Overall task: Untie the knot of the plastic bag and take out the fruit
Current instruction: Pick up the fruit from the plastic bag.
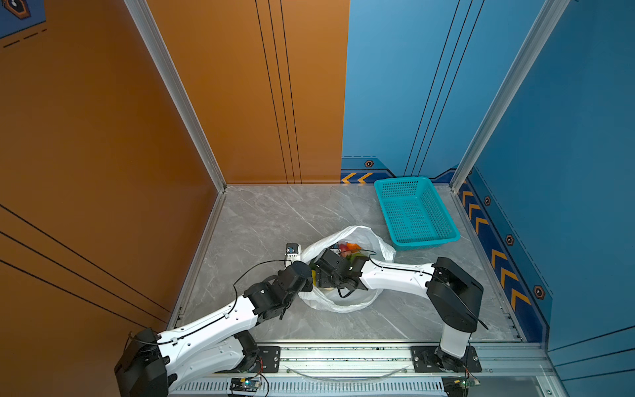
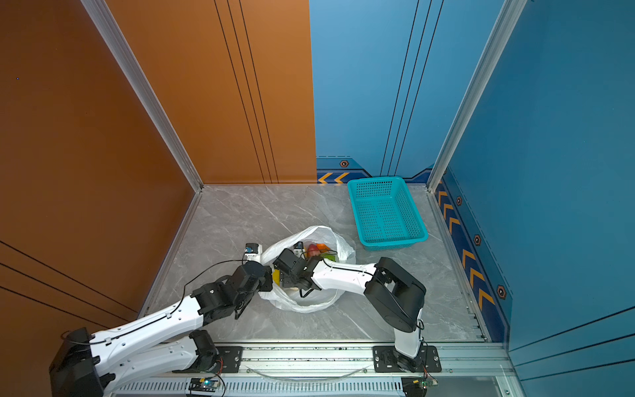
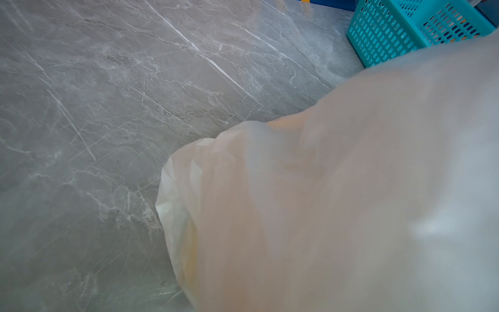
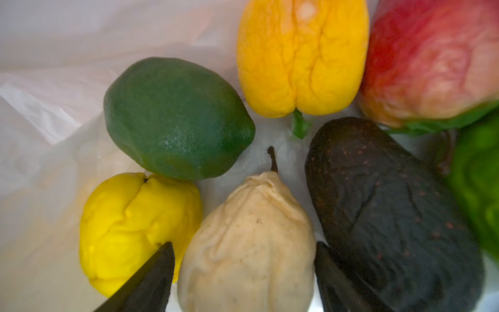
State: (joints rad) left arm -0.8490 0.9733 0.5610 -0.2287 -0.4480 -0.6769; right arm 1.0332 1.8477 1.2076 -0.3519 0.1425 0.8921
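The white plastic bag (image 1: 360, 237) lies open-mouthed on the grey marble floor, and no knot shows. My right gripper (image 4: 244, 244) reaches down inside it, open. Its black fingers (image 4: 151, 272) stand on either side of a cream pear (image 4: 248, 216), close to its skin. Around the pear lie other fruit: a yellow one (image 4: 129, 224), a dark green one (image 4: 175, 118), an orange-yellow one (image 4: 302, 54), a black one (image 4: 391, 202), a red one (image 4: 432, 54) and a bright green one (image 4: 478, 175). My left gripper (image 1: 308, 279) sits at the bag's near-left rim, with plastic (image 3: 351, 189) hiding its jaws.
An empty teal perforated basket (image 1: 415, 213) stands at the back right, near the blue wall, just beyond the bag. It also shows as the basket (image 3: 383, 35) past the plastic in the left wrist view. Both arms reach to the bag from the front rail.
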